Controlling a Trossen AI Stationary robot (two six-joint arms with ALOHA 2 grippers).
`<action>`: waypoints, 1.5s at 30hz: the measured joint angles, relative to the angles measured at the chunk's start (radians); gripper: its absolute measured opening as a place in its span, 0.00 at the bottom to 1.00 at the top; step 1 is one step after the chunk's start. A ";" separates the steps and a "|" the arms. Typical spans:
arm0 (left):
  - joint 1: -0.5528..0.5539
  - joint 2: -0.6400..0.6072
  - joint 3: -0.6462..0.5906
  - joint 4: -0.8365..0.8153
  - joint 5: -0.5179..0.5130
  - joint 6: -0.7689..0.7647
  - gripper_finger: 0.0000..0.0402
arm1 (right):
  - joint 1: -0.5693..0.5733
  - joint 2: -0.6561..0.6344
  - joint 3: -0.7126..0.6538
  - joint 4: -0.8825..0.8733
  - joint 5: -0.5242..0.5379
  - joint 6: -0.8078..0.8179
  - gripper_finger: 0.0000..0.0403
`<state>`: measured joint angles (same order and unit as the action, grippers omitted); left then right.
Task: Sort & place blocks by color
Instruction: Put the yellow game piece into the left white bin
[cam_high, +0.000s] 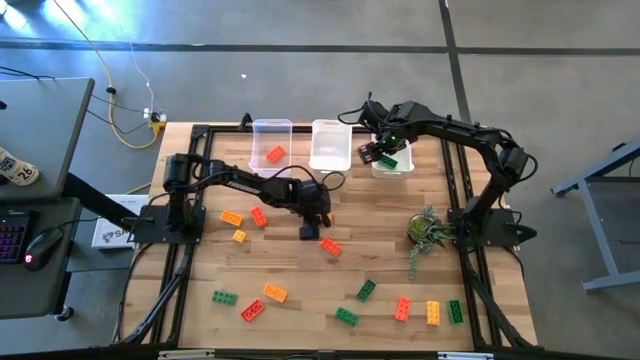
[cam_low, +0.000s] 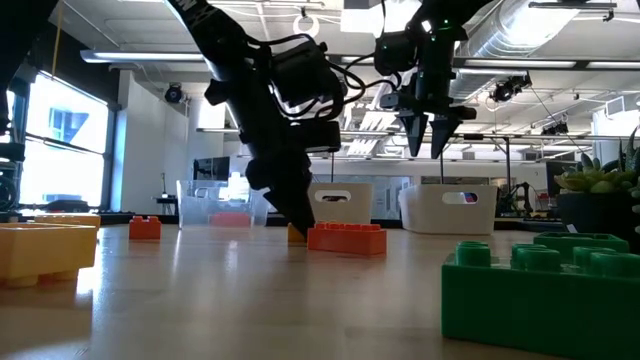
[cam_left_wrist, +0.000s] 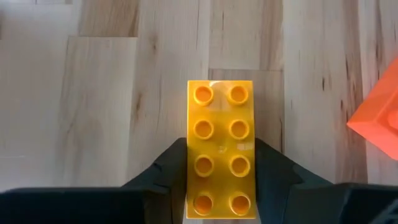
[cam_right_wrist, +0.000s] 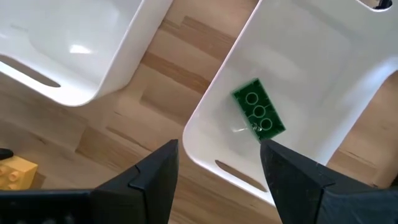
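I read the yellow brick as a glossy two-by-four studded piece lying flat on the pale wood-grain table, near its middle. The left gripper has its dark fingers pressed against both long sides of that brick, jaws closed on it. The left wrist view shows this grip; in the high view the gripper hides the brick. A red brick lies just beside it.

The right gripper hangs over the rightmost white bin, jaws spread wide and holding nothing. A green brick lies inside that smooth-walled bin. The leftmost bin holds a red brick. More bricks lie scattered along the table's near edge.
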<state>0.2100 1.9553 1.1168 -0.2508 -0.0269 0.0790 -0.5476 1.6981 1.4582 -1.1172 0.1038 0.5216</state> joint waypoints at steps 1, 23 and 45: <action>0.000 0.000 0.000 0.000 0.001 -0.014 0.27 | 0.000 0.000 0.000 0.000 0.001 -0.003 0.53; 0.164 -0.274 -0.003 0.097 -0.214 -0.306 0.27 | -0.002 -0.021 0.000 0.046 -0.045 -0.146 0.53; 0.352 -0.223 -0.003 0.219 -0.087 -0.338 0.35 | 0.101 -0.021 0.000 0.134 -0.106 0.010 0.53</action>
<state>0.5625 1.7327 1.1137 -0.0316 -0.1143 -0.2592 -0.4466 1.6768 1.4582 -0.9835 -0.0020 0.5313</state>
